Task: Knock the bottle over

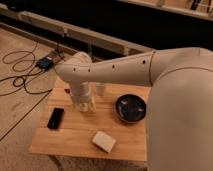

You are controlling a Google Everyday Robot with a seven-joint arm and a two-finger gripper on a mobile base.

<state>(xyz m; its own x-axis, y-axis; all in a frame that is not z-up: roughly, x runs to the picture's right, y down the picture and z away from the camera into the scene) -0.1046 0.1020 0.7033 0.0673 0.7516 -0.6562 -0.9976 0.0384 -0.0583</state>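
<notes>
My arm reaches in from the right, and its wrist points down over the back left part of the wooden table [75,136]. The gripper [85,105] hangs well above the tabletop, right of the black phone [55,118]. I cannot make out the bottle as a separate thing. It is hidden by the wrist and gripper or merges with the pale shape at the gripper's lower end. A short white cup [101,89] stands just behind and right of the gripper.
A dark bowl [131,108] sits at the right of the table, partly under my arm. A white rectangular block [104,141] lies near the front edge. Cables [20,75] and a small blue box [45,63] lie on the floor to the left.
</notes>
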